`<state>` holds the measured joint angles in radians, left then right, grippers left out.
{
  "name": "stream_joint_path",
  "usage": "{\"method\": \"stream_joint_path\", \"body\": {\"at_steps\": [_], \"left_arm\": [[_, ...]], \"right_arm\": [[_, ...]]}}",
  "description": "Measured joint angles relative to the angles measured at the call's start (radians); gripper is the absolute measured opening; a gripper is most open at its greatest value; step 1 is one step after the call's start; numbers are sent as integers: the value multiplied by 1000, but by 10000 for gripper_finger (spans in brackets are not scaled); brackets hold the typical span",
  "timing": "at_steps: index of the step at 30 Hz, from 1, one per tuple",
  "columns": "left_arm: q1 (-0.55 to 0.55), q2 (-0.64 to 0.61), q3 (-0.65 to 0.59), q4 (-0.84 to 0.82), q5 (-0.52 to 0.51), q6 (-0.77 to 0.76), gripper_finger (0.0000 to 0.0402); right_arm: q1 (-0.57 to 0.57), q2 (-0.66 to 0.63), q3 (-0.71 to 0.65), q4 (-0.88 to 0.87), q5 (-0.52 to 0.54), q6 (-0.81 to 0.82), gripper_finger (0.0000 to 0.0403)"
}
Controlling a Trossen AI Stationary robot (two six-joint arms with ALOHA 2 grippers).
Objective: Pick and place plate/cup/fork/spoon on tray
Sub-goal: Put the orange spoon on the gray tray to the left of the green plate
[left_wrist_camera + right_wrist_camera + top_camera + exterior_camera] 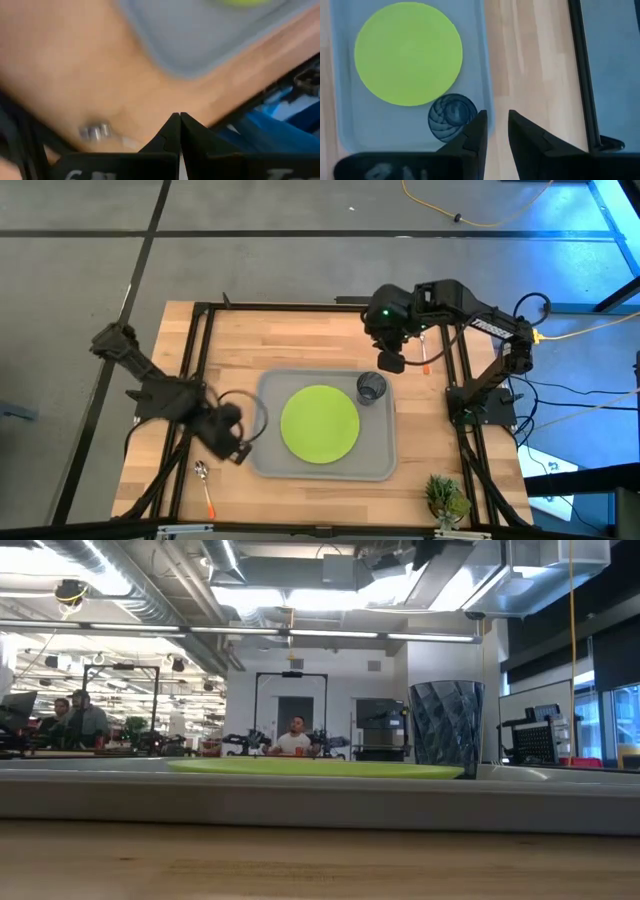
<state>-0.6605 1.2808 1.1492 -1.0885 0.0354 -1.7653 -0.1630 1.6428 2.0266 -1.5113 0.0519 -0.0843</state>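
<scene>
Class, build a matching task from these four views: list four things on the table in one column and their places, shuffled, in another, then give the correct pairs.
Things:
1. flat round lime-green plate
2. small dark grey translucent cup
3. small spoon with silver bowl and orange-red handle
4. small green plant

Places:
A. on the bare wood beside the left arm's shut end effector, off the tray
B. at the wooden table's corner, outside the tray
C. middle of the large light grey rectangular tray
D. in the tray's corner nearest the right end effector

Pairs: 1-C, 2-D, 3-A, 4-B
</scene>
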Motion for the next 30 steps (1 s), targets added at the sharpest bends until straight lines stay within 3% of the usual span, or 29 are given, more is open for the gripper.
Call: {"method": "stream_joint_path", "body": {"at_steps": [5,10,13,19,30], "left_arm": [[-149,22,0,4,8,-326,0],[-253,38,0,5,7,-462,0],[-273,59,0,14,11,-485,4],[-287,90,-1,15,149,-536,32],[-360,174,-1,122,156,-639,51]], "right_arm": [[22,0,0,18,0,-6,78],[36,0,0,53,0,-27,78],[37,0,0,61,0,-23,78],[37,0,0,71,0,24,78],[37,0,0,161,-1,70,78]]}}
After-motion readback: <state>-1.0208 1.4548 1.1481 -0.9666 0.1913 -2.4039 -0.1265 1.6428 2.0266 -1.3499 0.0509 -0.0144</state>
